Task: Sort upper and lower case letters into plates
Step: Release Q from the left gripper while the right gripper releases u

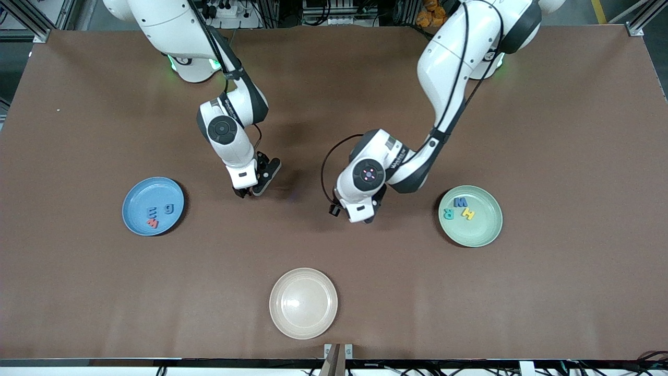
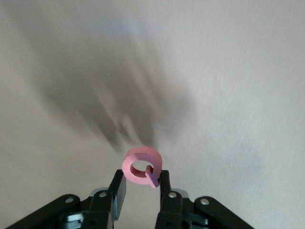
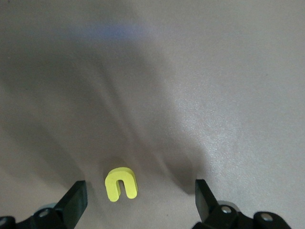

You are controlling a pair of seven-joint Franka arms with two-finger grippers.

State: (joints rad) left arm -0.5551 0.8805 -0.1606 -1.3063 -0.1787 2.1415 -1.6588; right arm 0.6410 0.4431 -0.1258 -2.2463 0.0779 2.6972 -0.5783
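Note:
My left gripper [image 2: 140, 180] is shut on a pink-red ring-shaped letter [image 2: 129, 167] with a small tail, held over bare table between the plates. In the front view the left hand [image 1: 360, 209] hides this letter. My right gripper [image 3: 139, 192] is open, low over the table, with a yellow arch-shaped letter [image 3: 121, 183] lying flat between its fingers. In the front view the right gripper [image 1: 254, 188] hides that letter. The sky blue plate [image 1: 136, 190] holds two blue letters and a red one. The mint green plate [image 1: 482, 235] holds a teal R, a blue W and a yellow H.
A cream-white plate [image 1: 303, 303] lies nearer to the front camera than both grippers, close to the table's front edge. Brown tabletop [image 1: 574, 130] stretches around all three plates.

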